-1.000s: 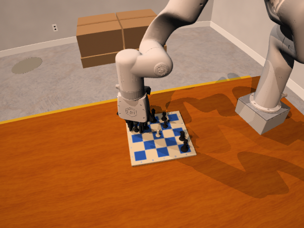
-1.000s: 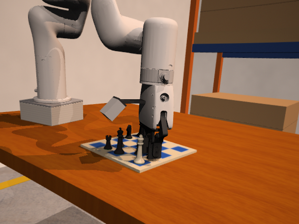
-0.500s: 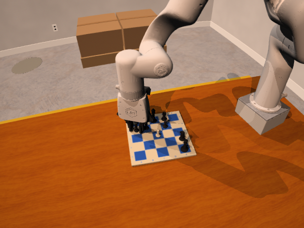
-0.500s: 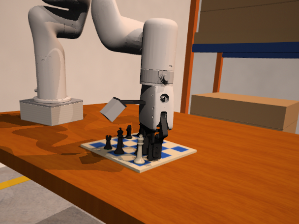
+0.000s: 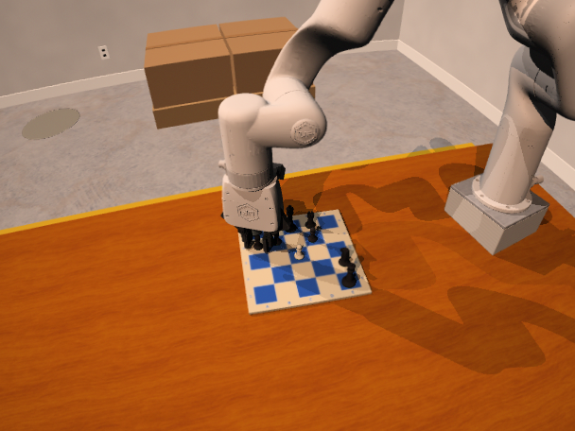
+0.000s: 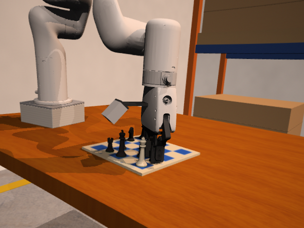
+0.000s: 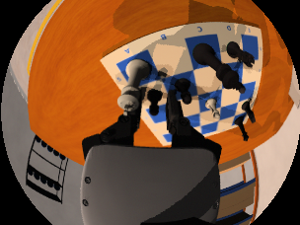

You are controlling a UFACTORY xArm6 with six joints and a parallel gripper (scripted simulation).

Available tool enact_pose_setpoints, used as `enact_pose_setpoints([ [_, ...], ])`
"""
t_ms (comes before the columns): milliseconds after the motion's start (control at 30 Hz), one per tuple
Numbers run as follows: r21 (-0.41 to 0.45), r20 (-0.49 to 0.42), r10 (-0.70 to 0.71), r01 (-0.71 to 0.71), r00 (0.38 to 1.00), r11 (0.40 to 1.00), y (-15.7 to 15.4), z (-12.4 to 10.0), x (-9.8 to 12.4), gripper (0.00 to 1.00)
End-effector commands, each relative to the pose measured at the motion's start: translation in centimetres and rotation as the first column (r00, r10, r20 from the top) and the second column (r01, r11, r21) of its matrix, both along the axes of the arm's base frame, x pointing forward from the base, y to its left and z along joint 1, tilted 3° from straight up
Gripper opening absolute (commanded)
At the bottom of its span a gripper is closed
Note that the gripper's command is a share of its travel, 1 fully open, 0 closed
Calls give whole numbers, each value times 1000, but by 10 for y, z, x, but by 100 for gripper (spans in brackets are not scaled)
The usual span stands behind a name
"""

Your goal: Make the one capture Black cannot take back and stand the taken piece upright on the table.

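Note:
The small blue-and-cream board (image 5: 303,260) lies on the orange table. My gripper (image 5: 256,243) is low over its far left corner, with the fingers partly open. In the wrist view the fingers stand on either side of a small black pawn (image 7: 153,100) without closing on it. A tall white piece (image 6: 142,152) (image 7: 132,84) stands right beside the left finger. A white pawn (image 5: 299,251) stands near the board's middle. Black pieces stand at the far edge (image 5: 309,219) and on the right side (image 5: 349,275).
The arm's base (image 5: 496,213) stands on the table to the right of the board. Cardboard boxes (image 5: 222,66) sit on the floor beyond the table's yellow edge. The wrist camera's grey block (image 6: 115,111) sticks out beside the gripper.

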State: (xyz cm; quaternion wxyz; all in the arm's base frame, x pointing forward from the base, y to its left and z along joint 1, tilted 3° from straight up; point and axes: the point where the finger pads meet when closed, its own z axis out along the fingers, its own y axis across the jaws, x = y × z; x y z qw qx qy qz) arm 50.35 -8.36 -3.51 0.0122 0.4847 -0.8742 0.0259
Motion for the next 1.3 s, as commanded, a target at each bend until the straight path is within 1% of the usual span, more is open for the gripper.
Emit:
enact_pose_setpoints([
  [0, -1, 4, 0, 0, 1000, 1000, 0, 2, 2, 34],
  [167, -1, 4, 0, 0, 1000, 1000, 0, 2, 2, 34],
  [200, -1, 4, 0, 0, 1000, 1000, 0, 2, 2, 0],
  [1267, -1, 4, 0, 0, 1000, 1000, 0, 2, 2, 0],
])
